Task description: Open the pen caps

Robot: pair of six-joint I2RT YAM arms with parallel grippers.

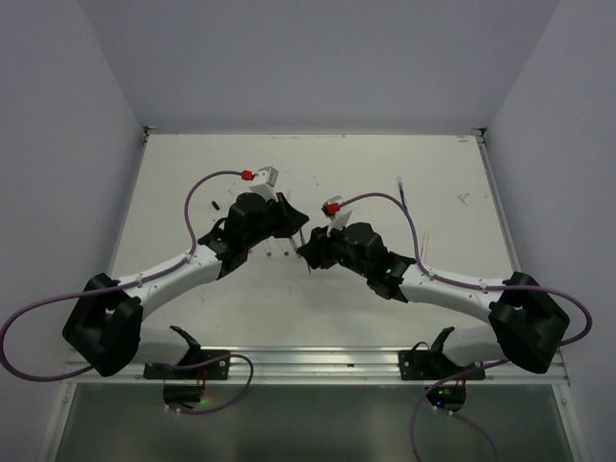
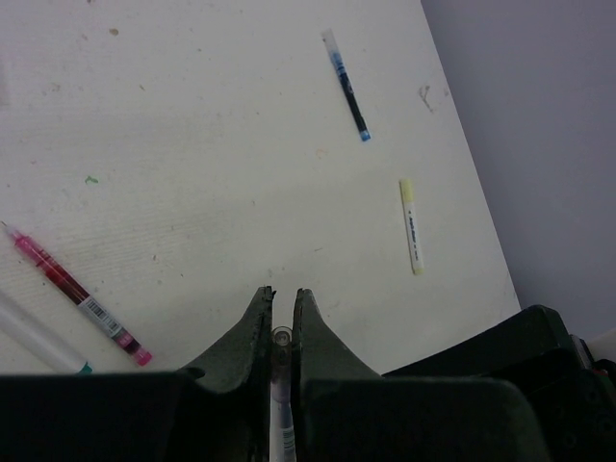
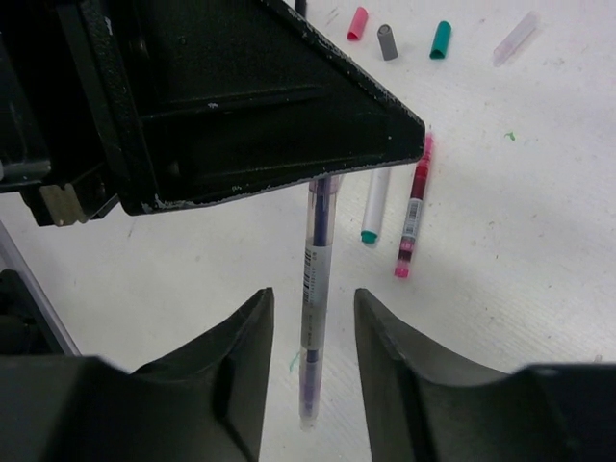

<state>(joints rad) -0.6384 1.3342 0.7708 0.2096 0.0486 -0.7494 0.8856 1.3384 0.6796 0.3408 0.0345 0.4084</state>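
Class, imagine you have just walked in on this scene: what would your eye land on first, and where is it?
Two arms meet over the table: the left pincer is shut on a clear pen that runs between the open fingers of the right pincer. Beyond it lie a pink cap, a grey cap and a green cap, with a red pen nearer.

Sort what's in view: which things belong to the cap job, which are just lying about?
Job: held pen, left gripper, right gripper, pink cap, grey cap, green cap, pale cap, red pen, teal-tipped pen, blue pen, yellow pen.
Lying about: green speck, purple cable.
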